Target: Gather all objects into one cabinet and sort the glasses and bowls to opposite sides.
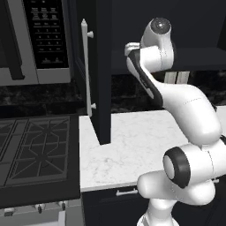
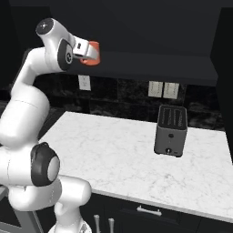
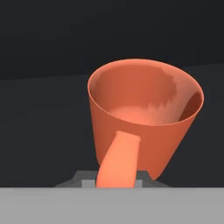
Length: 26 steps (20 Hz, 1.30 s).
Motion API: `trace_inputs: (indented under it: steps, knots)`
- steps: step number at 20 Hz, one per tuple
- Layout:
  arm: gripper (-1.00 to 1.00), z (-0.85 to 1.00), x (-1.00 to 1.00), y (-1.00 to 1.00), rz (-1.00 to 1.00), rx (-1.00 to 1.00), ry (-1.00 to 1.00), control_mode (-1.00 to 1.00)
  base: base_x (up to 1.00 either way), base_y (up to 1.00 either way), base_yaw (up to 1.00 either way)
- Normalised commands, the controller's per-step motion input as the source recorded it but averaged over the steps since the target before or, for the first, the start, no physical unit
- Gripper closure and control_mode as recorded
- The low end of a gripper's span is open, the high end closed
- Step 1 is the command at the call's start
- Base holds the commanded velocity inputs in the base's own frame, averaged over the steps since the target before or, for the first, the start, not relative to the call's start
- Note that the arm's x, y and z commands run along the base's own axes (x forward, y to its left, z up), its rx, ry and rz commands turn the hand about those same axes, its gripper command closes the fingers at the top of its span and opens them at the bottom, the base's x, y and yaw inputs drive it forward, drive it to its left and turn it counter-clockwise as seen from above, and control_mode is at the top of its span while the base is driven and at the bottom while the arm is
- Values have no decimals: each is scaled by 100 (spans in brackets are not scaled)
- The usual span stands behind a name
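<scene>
gripper [image 2: 88, 53]: closed tight on the orange-red cup [image 2: 92, 53] — held high up
cup: by the black cabinet shelf [image 2: 150, 63], well above the toaster [image 2: 170, 130]
desk [image 2: 113, 150]: white marble

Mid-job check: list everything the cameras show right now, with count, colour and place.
Orange-red cup: one, orange-red, held up at the dark cabinet shelf.
Cabinet door: one, black, swung open, pale bar handle.
Toaster: one, dark grey, upright on the counter.
Counter: one, white marble.
Microwave: one, grey and black, above the stove.
Stove: one, black grates, left of the counter.
Wall outlets: pale plates on the dark backsplash.
Gripper: one, jaws shut on the orange-red cup.
</scene>
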Motion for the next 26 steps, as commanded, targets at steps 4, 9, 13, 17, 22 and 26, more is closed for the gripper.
trace_inputs:
  steps: [4, 9, 13, 17, 22, 26]
  knots:
    - [100, 47, -100, 0, 0, 8, 15, -100, 0, 0, 0]
    - [100, 70, -100, 0, 0, 7, 14, -100, 0, 0, 0]
    - [100, 32, -100, 0, 0, 1, 1, -100, 0, 0, 0]
    - [100, 1, -100, -2, 3, 0, -2, -100, 0, 0, 0]
    - [100, 0, -100, -12, 7, 0, -3, -100, 0, 0, 0]
    - [100, -5, -100, -27, 14, 0, -10, -100, 0, 0, 0]
